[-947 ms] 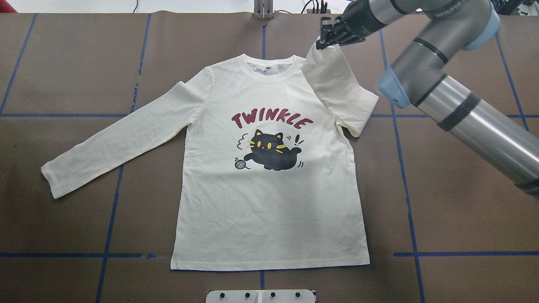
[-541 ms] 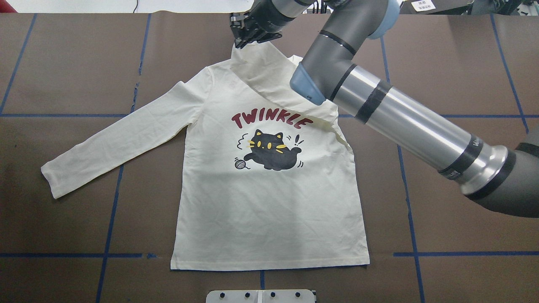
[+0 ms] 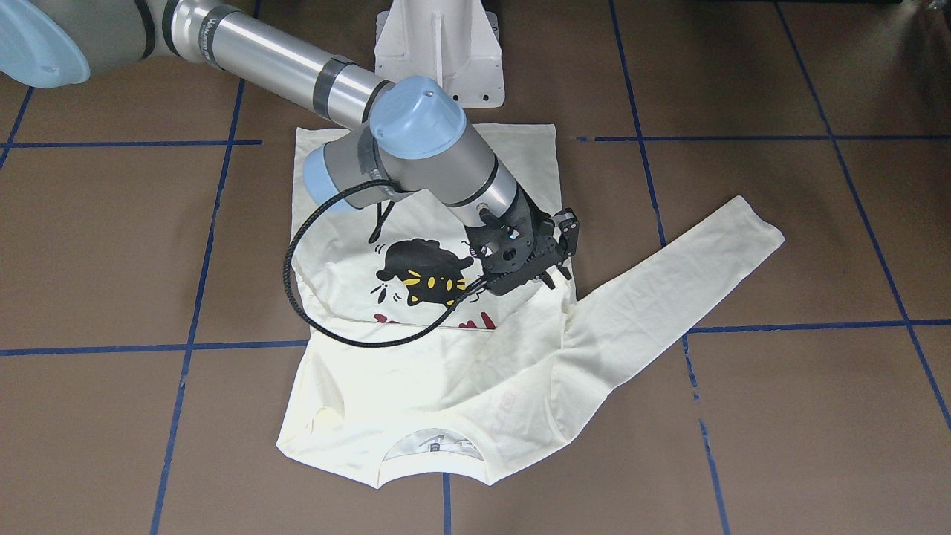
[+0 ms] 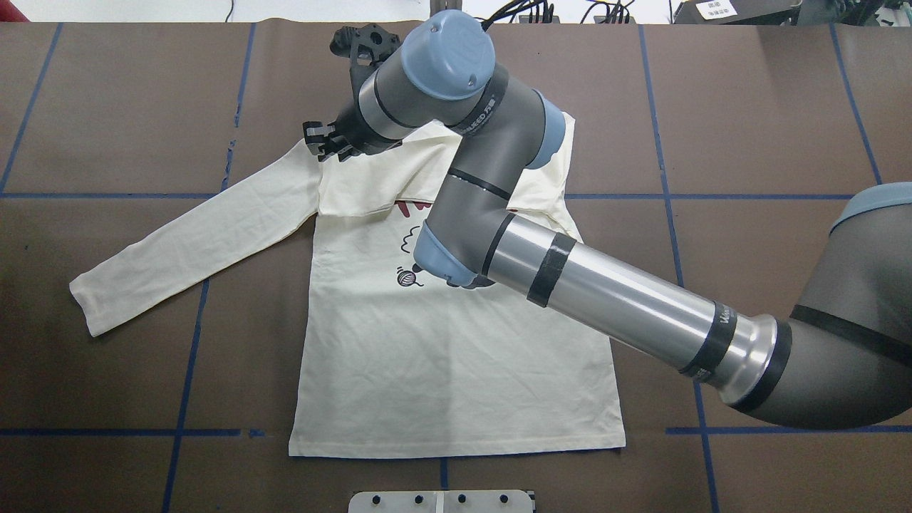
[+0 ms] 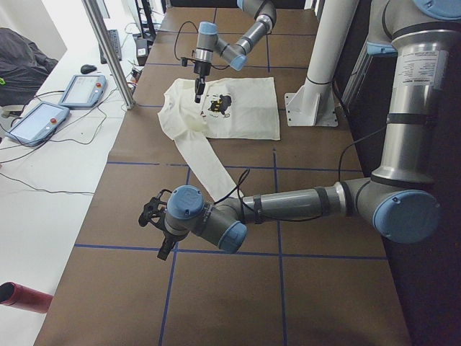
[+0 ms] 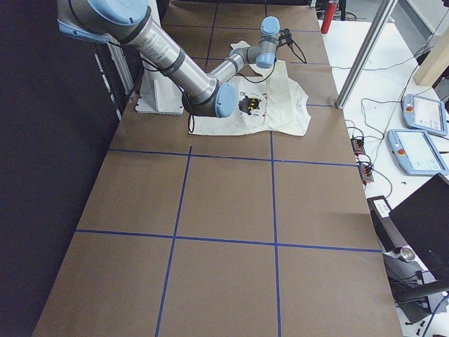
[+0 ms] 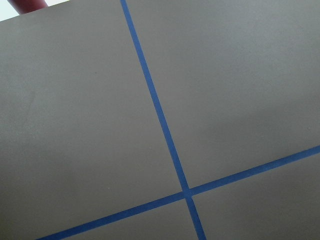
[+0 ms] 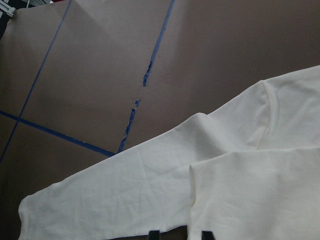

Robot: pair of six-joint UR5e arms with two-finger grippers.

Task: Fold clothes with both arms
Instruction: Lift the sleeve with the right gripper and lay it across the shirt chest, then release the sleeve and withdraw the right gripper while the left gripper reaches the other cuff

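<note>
The cream long-sleeved T-shirt (image 4: 442,370) lies print-up on the brown table cover. Its left sleeve (image 4: 356,189) is folded across the chest and hides most of the red lettering. My right gripper (image 4: 324,142) hovers at the shirt's right shoulder, over the folded sleeve's cuff; it also shows in the front view (image 3: 556,279). In the right wrist view its fingertips (image 8: 152,235) stand apart with flat cloth (image 8: 250,190) showing between them, so it is open. The other sleeve (image 4: 192,242) stretches out flat to the left. My left gripper (image 5: 153,223) hangs low over bare table far from the shirt; I cannot tell its state.
The white pedestal (image 3: 438,44) stands just behind the shirt's hem. Blue tape lines (image 7: 160,120) cross the brown cover. Teach pendants (image 5: 43,119) and cables lie on the white bench beyond the table's far edge. A red object (image 5: 25,297) sits near the left arm.
My right gripper has swung from the left shoulder leftward over the collar to the right shoulder, drawing the left sleeve across the chest. Its fingers now stand apart.
</note>
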